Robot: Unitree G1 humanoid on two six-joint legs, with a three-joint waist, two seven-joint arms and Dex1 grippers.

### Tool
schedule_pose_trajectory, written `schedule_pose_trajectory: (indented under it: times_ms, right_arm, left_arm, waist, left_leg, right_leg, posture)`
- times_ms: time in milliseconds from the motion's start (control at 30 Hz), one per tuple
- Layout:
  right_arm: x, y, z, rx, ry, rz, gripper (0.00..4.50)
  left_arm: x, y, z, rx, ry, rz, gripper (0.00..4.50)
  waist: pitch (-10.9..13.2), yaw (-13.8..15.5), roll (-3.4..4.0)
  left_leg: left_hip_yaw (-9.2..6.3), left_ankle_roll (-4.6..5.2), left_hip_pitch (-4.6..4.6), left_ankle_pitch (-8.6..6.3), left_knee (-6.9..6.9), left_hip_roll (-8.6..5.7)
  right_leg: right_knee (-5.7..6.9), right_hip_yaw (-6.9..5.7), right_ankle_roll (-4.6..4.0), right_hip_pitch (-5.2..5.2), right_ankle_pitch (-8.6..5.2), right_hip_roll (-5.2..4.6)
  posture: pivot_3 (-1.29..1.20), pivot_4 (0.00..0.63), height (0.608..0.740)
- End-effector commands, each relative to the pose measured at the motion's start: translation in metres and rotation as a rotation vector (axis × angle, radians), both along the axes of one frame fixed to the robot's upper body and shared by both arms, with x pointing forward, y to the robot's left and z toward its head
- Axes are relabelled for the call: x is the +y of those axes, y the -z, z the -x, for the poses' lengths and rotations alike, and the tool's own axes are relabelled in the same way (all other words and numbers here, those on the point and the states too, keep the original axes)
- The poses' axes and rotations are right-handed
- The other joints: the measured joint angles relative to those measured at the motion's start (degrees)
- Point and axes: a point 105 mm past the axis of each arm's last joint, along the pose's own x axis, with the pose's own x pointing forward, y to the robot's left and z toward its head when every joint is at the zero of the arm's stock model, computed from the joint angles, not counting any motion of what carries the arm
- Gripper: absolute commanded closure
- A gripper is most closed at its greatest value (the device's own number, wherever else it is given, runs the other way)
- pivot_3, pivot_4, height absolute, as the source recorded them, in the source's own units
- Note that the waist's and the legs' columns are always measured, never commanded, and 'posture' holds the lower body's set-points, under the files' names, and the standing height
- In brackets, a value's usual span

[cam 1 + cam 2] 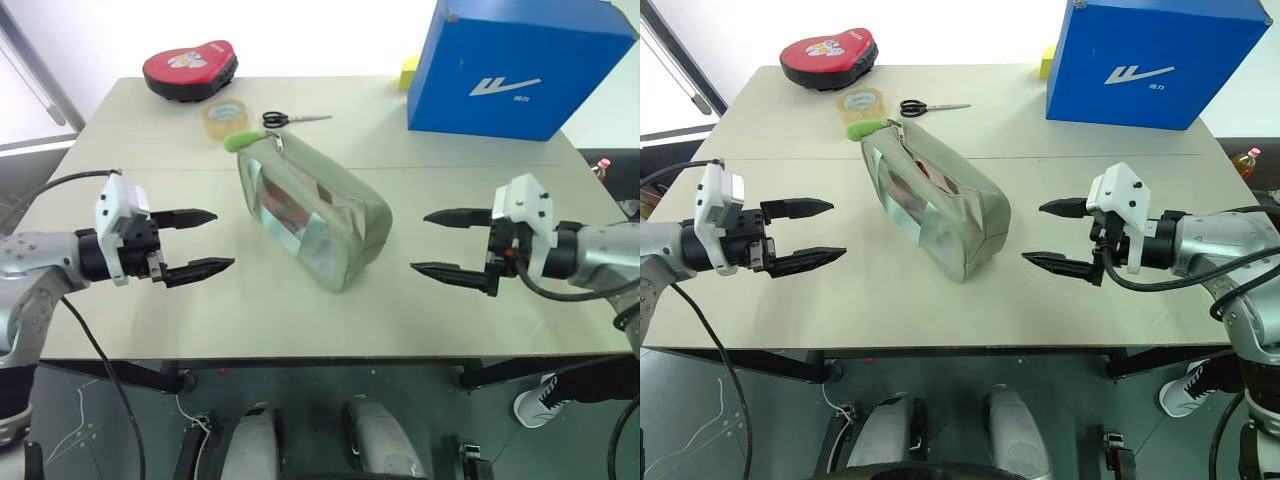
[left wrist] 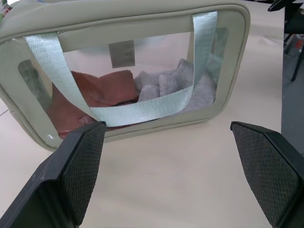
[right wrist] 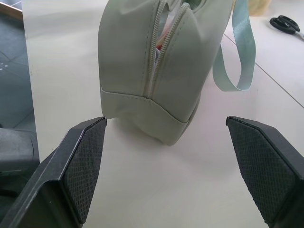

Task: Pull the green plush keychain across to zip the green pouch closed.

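Both grippers wide, empty: left gripper (image 1: 203, 242), right gripper (image 1: 443, 243). Brace green pouch (image 1: 330, 215) near end; pinch green plush keychain (image 1: 243, 139), pull along zipper (image 3: 154, 59).

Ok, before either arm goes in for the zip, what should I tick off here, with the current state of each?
1. Left gripper open, holding nothing: ok.
2. Right gripper open, holding nothing: ok.
3. Green pouch standing on the table between the grippers, untouched: ok.
4. Zip open, so there is travel left: ok.
5. Green plush keychain in the open at the pouch's far end: ok.
6. Tape roll and scissors just beyond the keychain: not ok.
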Motion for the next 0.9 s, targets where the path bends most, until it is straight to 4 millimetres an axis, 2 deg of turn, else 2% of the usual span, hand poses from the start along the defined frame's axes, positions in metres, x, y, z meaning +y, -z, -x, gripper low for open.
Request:
schedule_pose_trajectory:
  times_ms: [33,633,900]
  right_arm:
    - [0.0,-0.013,0.0,-0.059,-0.001,0.011,0.33]
    - [0.011,-0.027,0.002,-0.091,0.019,-0.01,0.33]
    - [0.009,-0.029,0.002,-0.095,0.026,-0.013,0.33]
  left_arm:
    - [0.001,-0.016,0.003,-0.026,0.006,0.024,0.03]
    - [0.008,-0.017,0.005,-0.016,0.016,-0.026,0.03]
    - [0.008,-0.017,0.006,-0.015,0.022,-0.022,0.03]
  waist:
    - [0.0,0.0,0.0]
    - [0.0,0.0,0.0]
    - [0.0,0.0,0.0]
  left_leg:
    - [0.0,0.0,0.0,0.0,0.0,0.0]
    - [0.0,0.0,0.0,0.0,0.0,0.0]
    - [0.02,0.0,-0.01,0.0,0.0,0.0]
  right_leg:
    - [0.0,0.0,0.0,0.0,0.0,0.0]
    - [0.0,0.0,0.0,-0.02,0.0,0.0]
    - [0.0,0.0,0.0,-0.02,0.0,0.0]
  posture:
    - [0.0,0.15,0.737]
    - [0.0,0.15,0.737]
    - [0.0,0.15,0.737]
